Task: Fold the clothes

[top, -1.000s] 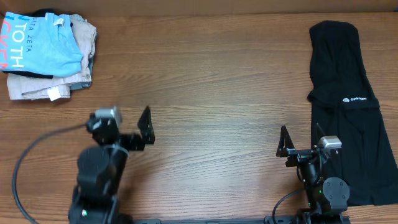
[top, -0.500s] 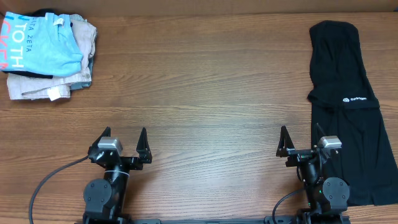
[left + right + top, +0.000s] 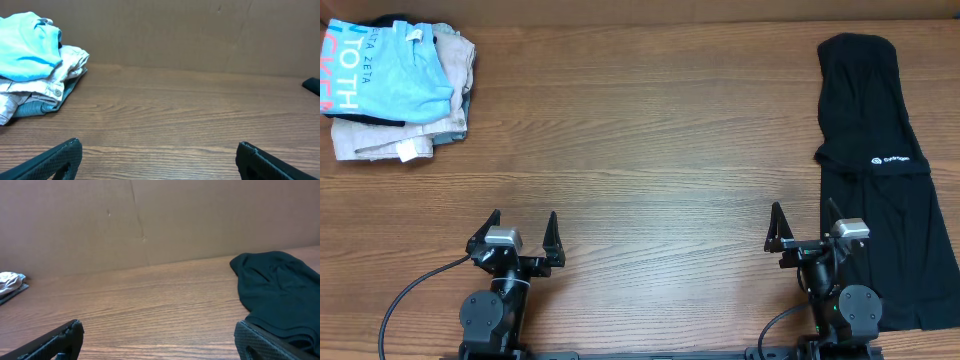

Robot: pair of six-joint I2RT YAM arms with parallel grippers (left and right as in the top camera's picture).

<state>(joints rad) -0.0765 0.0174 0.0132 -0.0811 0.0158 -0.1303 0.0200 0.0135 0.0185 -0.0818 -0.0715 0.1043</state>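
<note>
held above the table, left gripper and right gripper both released wide; blue t-shirt far left, black garment right.

A brown wood-grain table, evenly lit, runs back to a plain brown cardboard wall along its far edge.

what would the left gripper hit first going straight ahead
Likely nothing on the table: the left gripper faces bare wood up to the brown back wall. The light blue T-shirt sits off to its left.
</note>
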